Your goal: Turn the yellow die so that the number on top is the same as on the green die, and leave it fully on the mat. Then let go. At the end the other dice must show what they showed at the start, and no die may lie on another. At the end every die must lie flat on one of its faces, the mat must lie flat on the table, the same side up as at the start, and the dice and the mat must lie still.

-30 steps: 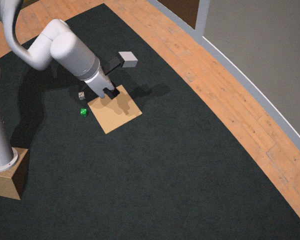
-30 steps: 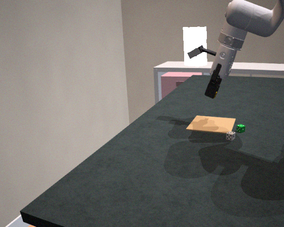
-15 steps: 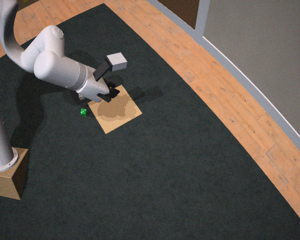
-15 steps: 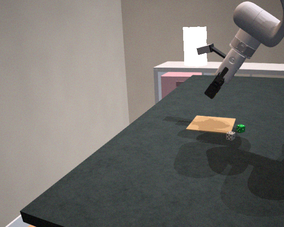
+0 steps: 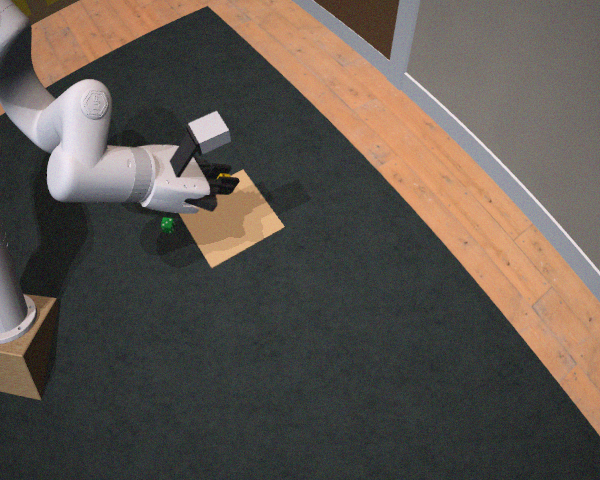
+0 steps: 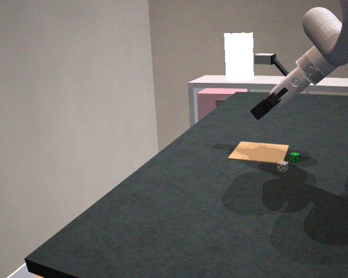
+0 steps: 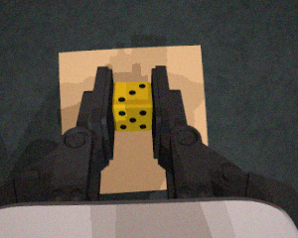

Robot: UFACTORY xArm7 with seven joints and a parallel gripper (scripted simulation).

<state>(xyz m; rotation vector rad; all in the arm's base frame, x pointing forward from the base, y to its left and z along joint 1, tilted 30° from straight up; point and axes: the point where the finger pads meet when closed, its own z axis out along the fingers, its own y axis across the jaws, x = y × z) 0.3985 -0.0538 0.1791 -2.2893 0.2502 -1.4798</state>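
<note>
Claw (image 7: 132,107) clamped on yellow die (image 7: 132,106), high above tan mat (image 6: 259,152), arm tilted. Risk: drop from height, die bounces off mat toward green die (image 6: 294,157) or white die (image 6: 282,165) beside mat's edge, or lands wrong face up.

Pincer (image 7: 133,107) w/ 1 die (image 7: 132,106) above mat (image 6: 259,152); 2 dice (image 6: 294,157) (image 6: 282,166) on table (image 6: 168,194) beside mat.

Dark green table (image 6: 156,215) with tan mat (image 6: 259,152), green die (image 6: 294,157), white die (image 6: 282,166).
</note>
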